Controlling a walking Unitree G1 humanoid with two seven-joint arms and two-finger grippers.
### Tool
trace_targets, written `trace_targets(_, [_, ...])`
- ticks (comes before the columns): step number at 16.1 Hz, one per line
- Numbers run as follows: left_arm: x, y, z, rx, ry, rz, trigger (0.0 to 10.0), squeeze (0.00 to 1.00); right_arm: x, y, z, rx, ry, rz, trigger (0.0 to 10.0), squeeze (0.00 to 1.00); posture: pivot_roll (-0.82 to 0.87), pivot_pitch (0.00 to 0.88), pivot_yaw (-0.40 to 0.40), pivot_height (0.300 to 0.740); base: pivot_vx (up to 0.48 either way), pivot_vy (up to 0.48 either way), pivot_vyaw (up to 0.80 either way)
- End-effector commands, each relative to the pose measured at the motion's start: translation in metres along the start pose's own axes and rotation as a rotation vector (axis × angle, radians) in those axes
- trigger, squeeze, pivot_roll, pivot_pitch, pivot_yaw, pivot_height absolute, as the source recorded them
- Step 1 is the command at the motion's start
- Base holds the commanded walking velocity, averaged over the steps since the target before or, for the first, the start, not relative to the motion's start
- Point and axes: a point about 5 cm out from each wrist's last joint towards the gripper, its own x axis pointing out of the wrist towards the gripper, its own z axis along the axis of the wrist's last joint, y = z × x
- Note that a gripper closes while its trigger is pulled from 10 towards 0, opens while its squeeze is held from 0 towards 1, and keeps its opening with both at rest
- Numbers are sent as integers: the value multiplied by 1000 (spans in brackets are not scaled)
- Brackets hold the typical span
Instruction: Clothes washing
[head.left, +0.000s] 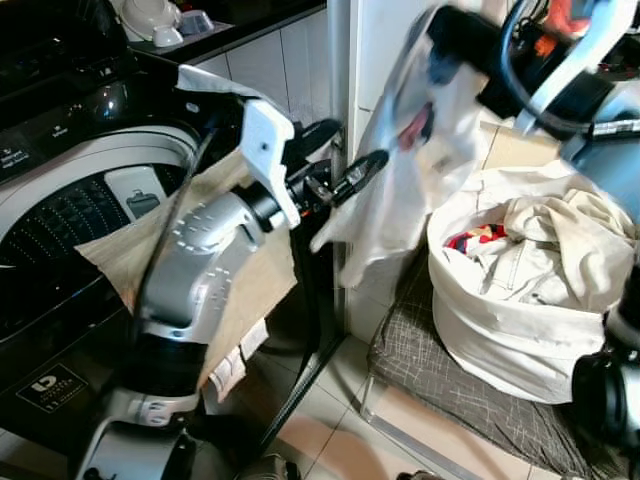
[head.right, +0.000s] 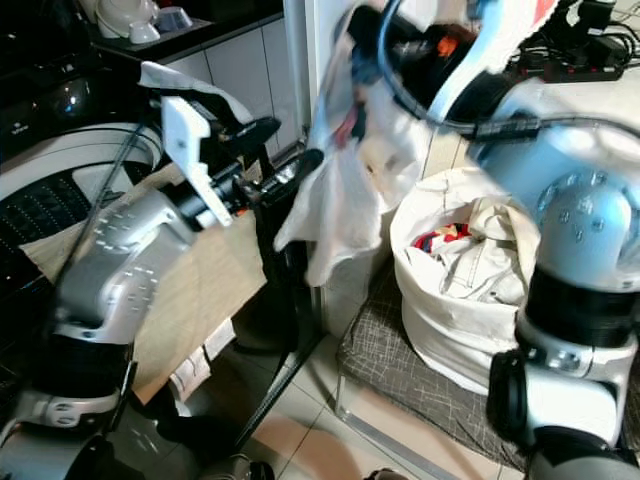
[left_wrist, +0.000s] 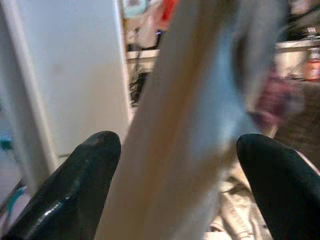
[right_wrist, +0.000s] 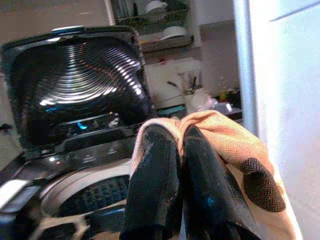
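A: Overhead, what is seen by the washing machine (head.left: 60, 215)?

B: A beige cloth (head.left: 250, 285) is draped over its rim, beside the laundry bag (head.left: 520, 310) of clothes.

A: The grippers?

B: A pale garment (head.left: 420, 150) is pinched by the closed right gripper (right_wrist: 177, 190); it hangs between the spread fingers of the left gripper (head.left: 345, 165).

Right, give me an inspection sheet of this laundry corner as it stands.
Surface: pale tiled floor; grey checked mat under the basket.
Job's things: white laundry basket full of pale clothes; top-loading washer with lid up; beige cloth draped over its rim.
Clutter: dishes on the counter.
Grippers: right gripper shut on the white garment, held high; left gripper open around its hanging part.
Cables: black cable looping over right arm.
Surroundings: white cabinet panel.
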Motion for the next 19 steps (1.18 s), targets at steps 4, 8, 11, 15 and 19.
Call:
trace_targets(4, [10, -10, -2, -60, -29, 0, 10000, 1000, -4, 15, -21, 74, 17, 13, 0, 0, -104, 0, 87, 740, 0, 0, 0])
trace_targets(8, [0, -25, -13, -129, -25, -115, 10000, 0, -10, 17, -38, 139, 34, -29, 0, 0, -100, 0, 87, 740, 0, 0, 0])
trace_targets(11, [-1, -20, -32, -28, 121, -96, 0, 0, -12, 16, -38, 156, 26, -44, 0, 0, -100, 0, 90, 740, 0, 0, 0])
trace_targets(15, [-3, -9, -37, 11, 181, -28, 0, 0, -14, 17, -40, 152, 34, -60, 0, 0, -100, 0, 90, 740, 0, 0, 0])
trace_targets(19, [-3, 1, -35, 31, 180, 52, 0, 0, -16, 18, -44, 163, 41, -71, 0, 0, -97, 0, 91, 740, 0, 0, 0])
